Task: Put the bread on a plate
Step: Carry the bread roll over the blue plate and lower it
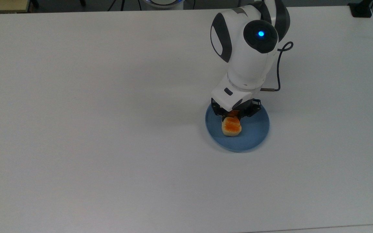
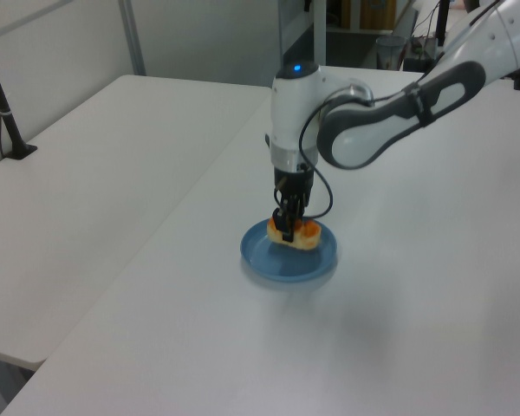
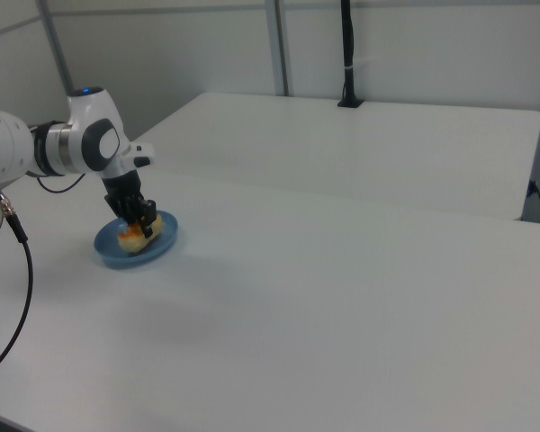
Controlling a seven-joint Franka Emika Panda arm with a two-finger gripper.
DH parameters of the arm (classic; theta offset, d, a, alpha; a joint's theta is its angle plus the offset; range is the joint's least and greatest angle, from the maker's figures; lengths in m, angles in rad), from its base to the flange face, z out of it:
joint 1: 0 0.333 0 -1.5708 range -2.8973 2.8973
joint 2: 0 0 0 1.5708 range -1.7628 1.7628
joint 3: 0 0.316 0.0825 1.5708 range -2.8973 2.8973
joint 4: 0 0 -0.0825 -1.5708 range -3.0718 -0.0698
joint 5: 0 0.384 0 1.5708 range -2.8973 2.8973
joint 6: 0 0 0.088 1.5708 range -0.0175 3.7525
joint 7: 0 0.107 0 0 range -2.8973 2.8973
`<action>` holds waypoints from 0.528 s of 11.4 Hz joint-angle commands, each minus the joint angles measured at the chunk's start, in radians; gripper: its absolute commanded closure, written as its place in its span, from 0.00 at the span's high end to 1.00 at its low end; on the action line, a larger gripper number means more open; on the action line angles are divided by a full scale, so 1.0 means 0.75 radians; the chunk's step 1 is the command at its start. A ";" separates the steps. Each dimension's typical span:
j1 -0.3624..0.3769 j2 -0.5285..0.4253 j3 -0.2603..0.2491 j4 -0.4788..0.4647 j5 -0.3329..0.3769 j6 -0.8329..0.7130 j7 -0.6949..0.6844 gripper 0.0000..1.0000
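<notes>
Top view shows the blue plate (image 1: pixel 254 136) on the white tabletop (image 1: pixel 92 129), with the bread (image 1: pixel 231 126) low over its middle. Behind it, the gripper (image 1: pixel 235 114) pinches the bread's far end. The setting-down step looks nearly done; next it should let go and lift straight up.

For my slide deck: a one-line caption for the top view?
Gripper holds the bread over the blue plate on a white table.
</notes>
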 commanded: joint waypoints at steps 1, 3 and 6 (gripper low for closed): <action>0.027 0.034 -0.016 0.035 -0.007 0.054 0.047 0.53; 0.023 0.032 -0.016 0.033 -0.009 0.054 0.036 1.00; 0.010 -0.070 -0.024 0.031 -0.007 -0.048 0.026 1.00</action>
